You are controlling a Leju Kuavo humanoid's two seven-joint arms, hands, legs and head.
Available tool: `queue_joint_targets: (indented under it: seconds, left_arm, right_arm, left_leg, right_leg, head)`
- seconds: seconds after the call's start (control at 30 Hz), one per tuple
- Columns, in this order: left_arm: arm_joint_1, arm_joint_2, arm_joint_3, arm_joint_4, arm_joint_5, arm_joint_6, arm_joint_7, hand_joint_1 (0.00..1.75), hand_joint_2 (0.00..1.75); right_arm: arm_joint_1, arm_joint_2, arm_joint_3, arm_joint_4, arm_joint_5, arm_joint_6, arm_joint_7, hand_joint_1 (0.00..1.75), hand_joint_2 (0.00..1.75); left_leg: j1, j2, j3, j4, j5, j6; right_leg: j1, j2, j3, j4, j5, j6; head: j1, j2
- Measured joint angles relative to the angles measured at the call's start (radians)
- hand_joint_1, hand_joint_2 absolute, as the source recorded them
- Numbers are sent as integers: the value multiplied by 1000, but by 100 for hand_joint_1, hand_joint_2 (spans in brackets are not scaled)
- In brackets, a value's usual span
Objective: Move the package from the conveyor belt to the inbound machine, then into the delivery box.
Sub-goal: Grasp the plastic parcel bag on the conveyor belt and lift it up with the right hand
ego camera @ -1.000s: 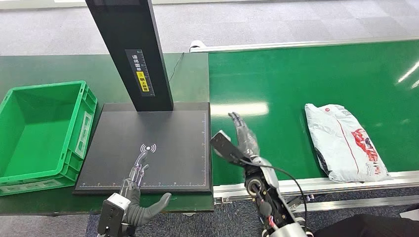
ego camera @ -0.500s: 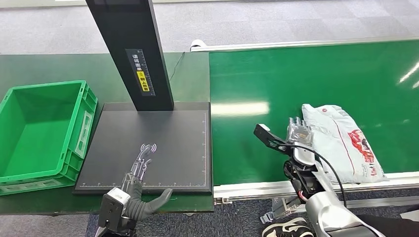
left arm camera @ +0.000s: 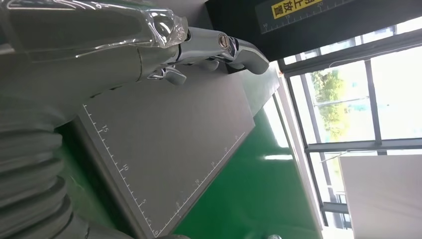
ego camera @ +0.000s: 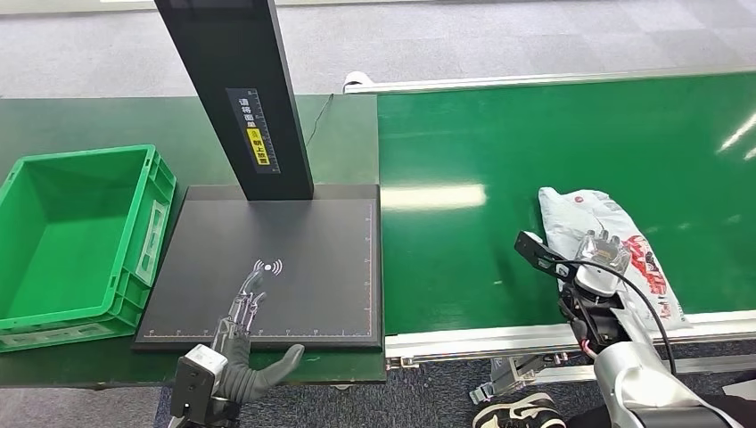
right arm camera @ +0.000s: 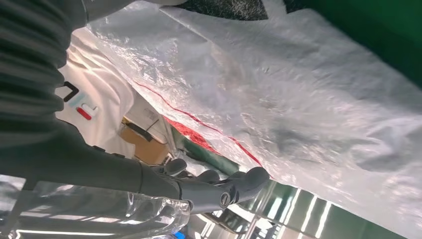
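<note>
white plastic mailer package with red print lying on the green conveyor belt, near its front rail. right hand over its near side, fingers against the film; grip impossible to confirm, partly hidden. left hand spread wide, holding nothing, above the black scanner pad. green plastic crate beside it.

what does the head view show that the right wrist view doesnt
Head view alone: the green delivery box, the dark inbound machine with its upright post, the left hand hovering open at the machine's near edge, and the conveyor belt. Right wrist view alone: close-up crinkled plastic and red print. Both: the package and the right hand at it; a grip is unclear.
</note>
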Motion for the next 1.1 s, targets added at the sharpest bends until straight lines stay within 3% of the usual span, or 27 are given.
queue_joint_targets:
  seconds: [0.43,0.57,0.6,1.1]
  left_arm:
    - [-1,0,19,0,0,-4,-8,0,175]
    - [-1,0,25,0,-1,-6,-9,0,175]
    - [-1,0,27,0,-1,-7,-9,0,175]
    - [-2,0,46,3,-10,-25,-18,0,175]
  right_arm:
    - [0,-12,-88,24,2,46,-18,0,175]
    - [2,-8,-116,26,9,55,-46,167,175]
    - [3,-6,-122,27,12,57,-52,173,175]
    - [4,9,-190,29,67,55,-114,175,175]
  left_leg:
    - [0,0,0,0,0,0]
    - [0,0,0,0,0,0]
    - [0,0,0,0,0,0]
    - [0,0,0,0,0,0]
  right_leg:
    - [0,0,0,0,0,0]
    - [0,0,0,0,0,0]
    - [0,0,0,0,0,0]
    - [0,-1,0,0,0,0]
  head:
    - [0,0]
    - [0,0]
    - [0,0]
    - [0,0]
